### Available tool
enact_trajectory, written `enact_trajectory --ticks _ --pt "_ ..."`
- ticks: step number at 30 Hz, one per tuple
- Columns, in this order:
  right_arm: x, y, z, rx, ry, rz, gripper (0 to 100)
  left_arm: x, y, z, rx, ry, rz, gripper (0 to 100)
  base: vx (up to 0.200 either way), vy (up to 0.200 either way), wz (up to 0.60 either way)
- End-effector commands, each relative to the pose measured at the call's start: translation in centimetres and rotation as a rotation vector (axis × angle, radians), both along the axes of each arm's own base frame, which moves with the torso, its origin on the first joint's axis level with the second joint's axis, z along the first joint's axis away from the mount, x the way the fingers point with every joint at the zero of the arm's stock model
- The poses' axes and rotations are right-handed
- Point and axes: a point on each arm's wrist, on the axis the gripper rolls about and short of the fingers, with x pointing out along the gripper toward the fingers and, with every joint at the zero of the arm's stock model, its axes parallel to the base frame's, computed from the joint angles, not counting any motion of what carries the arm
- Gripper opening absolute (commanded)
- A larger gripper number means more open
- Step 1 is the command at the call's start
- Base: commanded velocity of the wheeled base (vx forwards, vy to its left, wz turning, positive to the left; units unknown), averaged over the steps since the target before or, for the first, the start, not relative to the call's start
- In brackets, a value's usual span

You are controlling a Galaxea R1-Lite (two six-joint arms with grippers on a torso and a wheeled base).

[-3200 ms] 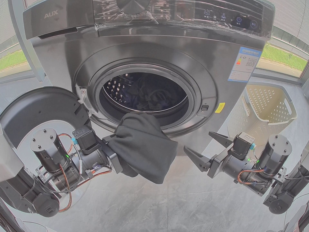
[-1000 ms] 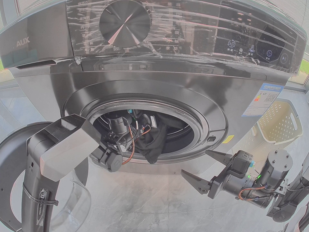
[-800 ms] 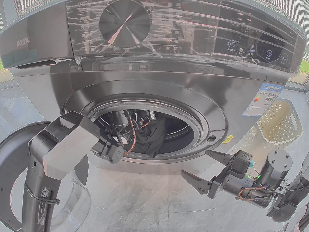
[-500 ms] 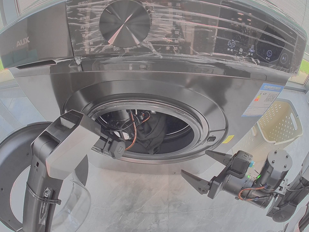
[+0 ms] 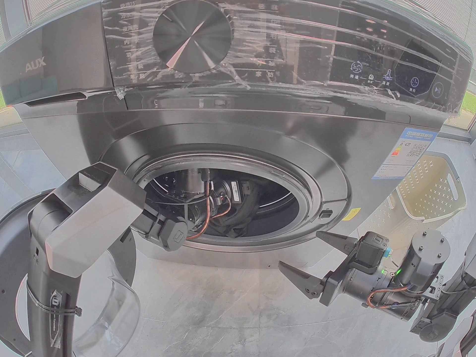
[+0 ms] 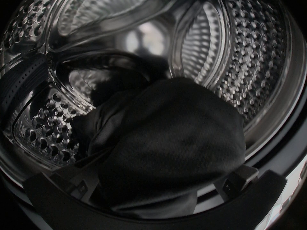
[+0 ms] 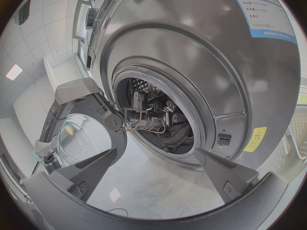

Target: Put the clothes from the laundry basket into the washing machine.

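Note:
The washing machine (image 5: 238, 125) stands with its round opening (image 5: 277, 174) uncovered. My left arm (image 5: 89, 219) goes through that opening, its wrist (image 5: 218, 202) inside the drum (image 6: 249, 48). A black garment (image 6: 172, 138) lies draped over my left gripper (image 6: 155, 150) and hides the fingertips; the finger bases stand wide apart. Part of the black garment (image 5: 243, 209) rests at the lower lip of the drum, also seen as black garment (image 7: 176, 134). My right gripper (image 5: 298, 249) hangs open and empty in front of the machine, low on the right.
The machine's door (image 5: 15, 254) is swung open at the left, beside my left arm. A cream laundry basket (image 5: 431, 189) stands on the floor at the machine's right side. Bare grey floor (image 5: 223, 313) lies in front of the machine.
The camera has moved closer to the machine. My left arm has carried the black garment from outside the opening into the drum; its hanging tail has been drawn further in. The right arm is unchanged.

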Motion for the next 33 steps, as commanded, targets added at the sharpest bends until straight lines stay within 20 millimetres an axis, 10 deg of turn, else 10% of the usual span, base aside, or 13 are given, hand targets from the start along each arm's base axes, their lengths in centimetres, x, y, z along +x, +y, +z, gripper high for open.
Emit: enact_trajectory --ticks 1,10,11,33 --pt "0.0 0.0 0.0 0.000 0.000 0.001 100 -1.1 0.0 -0.7 0.057 0.040 -0.019 100 0.000 0.000 0.00" --pt "0.1 0.2 -0.2 -0.005 0.005 0.001 100 -1.4 0.5 -3.1 0.159 0.121 -0.040 100 0.000 0.000 0.00" --pt "0.1 0.2 -0.2 -0.004 0.006 0.001 100 -1.3 0.5 -3.4 0.168 0.120 -0.043 0 0.000 0.000 0.00" --pt "0.1 0.6 0.0 0.006 -0.004 0.012 100 5.1 -1.3 2.6 -0.126 -0.223 0.075 0 0.000 0.000 0.00"
